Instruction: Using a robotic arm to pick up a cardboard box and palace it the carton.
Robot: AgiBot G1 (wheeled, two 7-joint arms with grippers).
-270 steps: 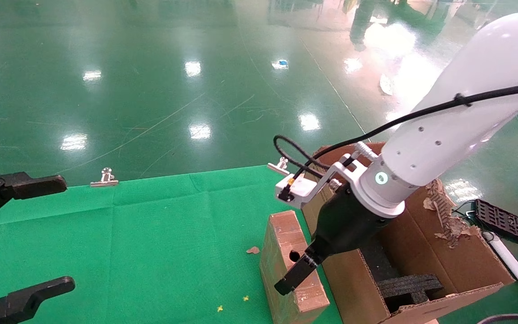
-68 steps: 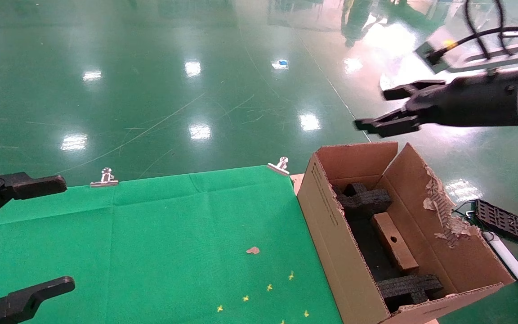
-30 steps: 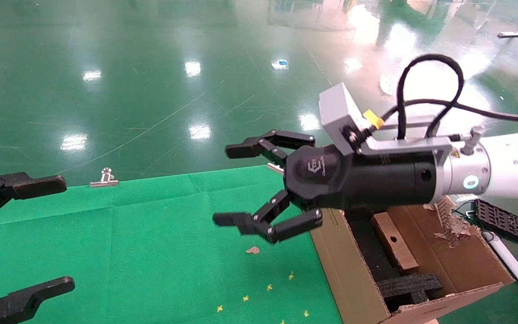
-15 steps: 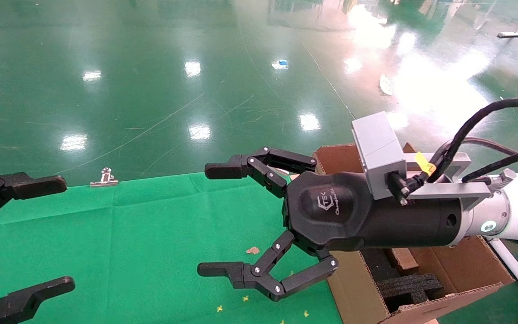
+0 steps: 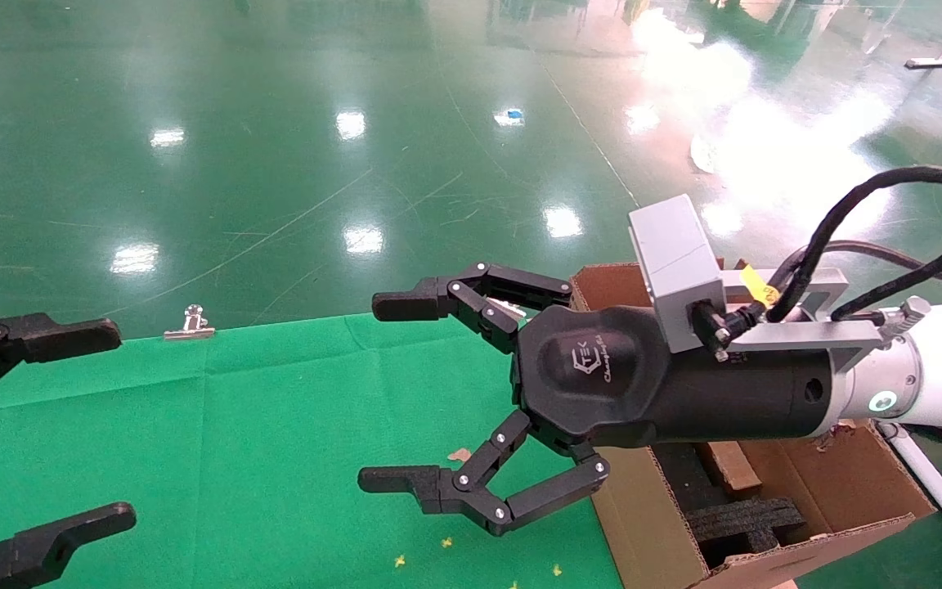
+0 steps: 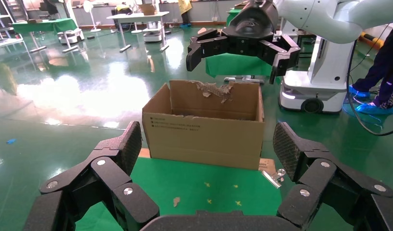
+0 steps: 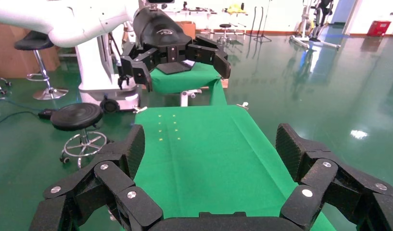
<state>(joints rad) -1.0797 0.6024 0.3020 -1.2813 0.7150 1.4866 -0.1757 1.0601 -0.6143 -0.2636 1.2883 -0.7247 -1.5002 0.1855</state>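
The slim brown cardboard box (image 5: 728, 466) lies inside the large carton (image 5: 651, 523) between black foam blocks (image 5: 745, 519); the right arm hides most of it. My right gripper (image 5: 385, 393) is open and empty. It hovers over the green cloth just left of the carton, pointing left. It shows above the carton in the left wrist view (image 6: 236, 60), where the carton's printed side (image 6: 204, 134) faces me. My left gripper (image 5: 121, 423) is open and empty, parked at the table's left edge. It also shows in the right wrist view (image 7: 180, 72).
A green cloth (image 5: 275, 425) covers the table, held by metal clips (image 5: 190, 325). A cardboard scrap (image 5: 460, 455) and small yellow marks (image 5: 446, 541) lie on it near the carton. A white rail (image 5: 929, 483) runs right of the carton. A black stool (image 7: 81, 118) stands beside the table.
The box went from the right gripper's grasp on the cloth into the carton. The open gripper then swung from above the carton's far side up over the cloth; lately it barely moved.
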